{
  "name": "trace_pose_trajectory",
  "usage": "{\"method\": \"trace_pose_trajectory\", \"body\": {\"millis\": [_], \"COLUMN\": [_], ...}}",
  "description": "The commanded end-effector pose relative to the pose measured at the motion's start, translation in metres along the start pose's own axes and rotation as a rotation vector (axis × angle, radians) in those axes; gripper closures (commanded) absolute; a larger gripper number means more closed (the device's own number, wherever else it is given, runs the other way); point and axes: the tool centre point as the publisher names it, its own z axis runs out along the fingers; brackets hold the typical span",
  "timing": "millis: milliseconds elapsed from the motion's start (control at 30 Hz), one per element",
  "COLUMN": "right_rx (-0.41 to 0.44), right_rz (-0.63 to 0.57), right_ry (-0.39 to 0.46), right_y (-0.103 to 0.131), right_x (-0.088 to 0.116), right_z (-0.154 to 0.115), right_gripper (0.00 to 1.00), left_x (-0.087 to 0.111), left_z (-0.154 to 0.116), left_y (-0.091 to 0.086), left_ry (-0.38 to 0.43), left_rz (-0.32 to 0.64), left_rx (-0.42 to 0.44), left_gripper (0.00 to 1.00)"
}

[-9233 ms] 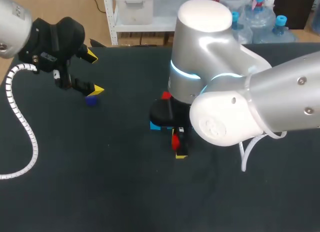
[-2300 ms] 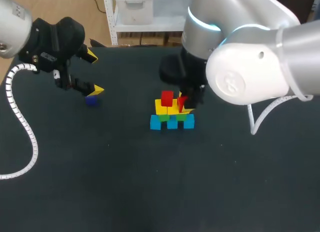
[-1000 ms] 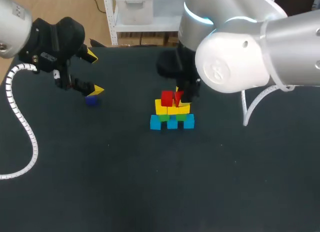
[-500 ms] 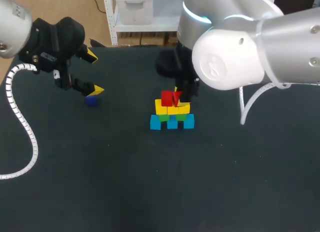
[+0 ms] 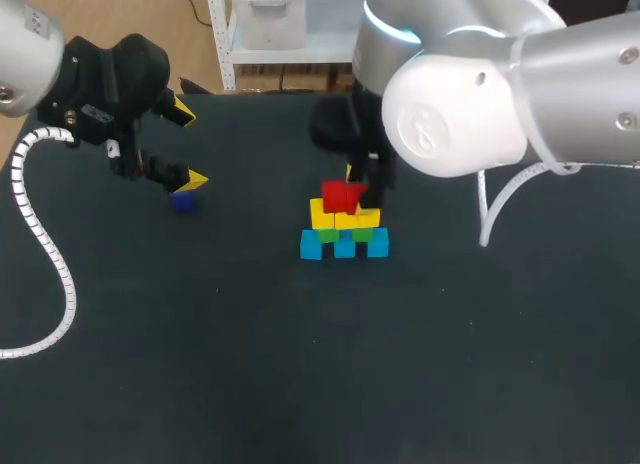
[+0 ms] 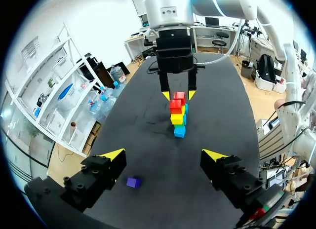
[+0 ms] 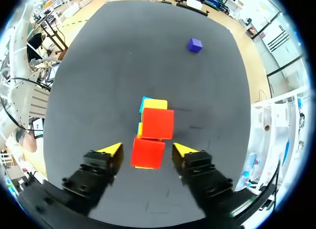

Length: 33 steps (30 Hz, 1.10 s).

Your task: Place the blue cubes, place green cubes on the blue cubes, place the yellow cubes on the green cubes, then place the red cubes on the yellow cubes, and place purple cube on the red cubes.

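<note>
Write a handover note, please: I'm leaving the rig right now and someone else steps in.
Left pincer: open, empty, over the purple cube, which lies alone on the table.
Right pincer: open, a finger on either side of the nearer red cube, not gripping it.
Done: blue cubes, green cubes, yellow cubes and both red cubes are stacked mid-table.
Left: lift the right pincer clear, then set the purple cube on the red cubes.

Overhead plus wrists; common cube stack [image 5: 343, 227]
</note>
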Motion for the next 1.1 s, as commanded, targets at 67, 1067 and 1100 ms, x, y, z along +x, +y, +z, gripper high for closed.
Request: {"method": "trace_pose_trajectory", "body": {"millis": [67, 1067, 1100], "right_rx": [0.014, 0.146, 0.142], "right_rz": [0.004, 0.176, 0.18], "right_ry": [-0.003, -0.361, -0.398], "right_y": [0.004, 0.013, 0.013], "right_x": [0.002, 0.087, 0.09], "right_z": [-0.004, -0.037, -0.037], "right_gripper": [0.0, 0.0, 0.0], "left_x": [0.001, 0.001, 0.001], "left_z": [0.0, 0.0, 0.0], "left_y": [0.0, 0.0, 0.0], "left_ry": [-0.002, -0.002, -0.002], "left_rz": [0.001, 0.001, 0.001], "left_rx": [0.0, 0.0, 0.0], "left_gripper": [0.0, 0.0, 0.0]}}
